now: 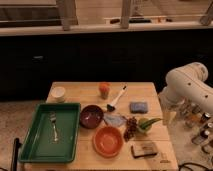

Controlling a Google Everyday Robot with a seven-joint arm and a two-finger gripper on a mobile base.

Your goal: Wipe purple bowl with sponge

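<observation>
Wooden table (150,90) before dark cabinets, white robot arm (187,82) at its right side
Purple bowl (91,116) sits mid-table, just right of the green tray (67,131) holding a fork (54,126), with the orange bowl (108,140) near its front; the blue sponge (138,106) lies apart to the right, past a brush (116,99). Gripper (169,115) hangs by the table's right edge, under the arm; whether it is open or grips anything cannot be told
</observation>
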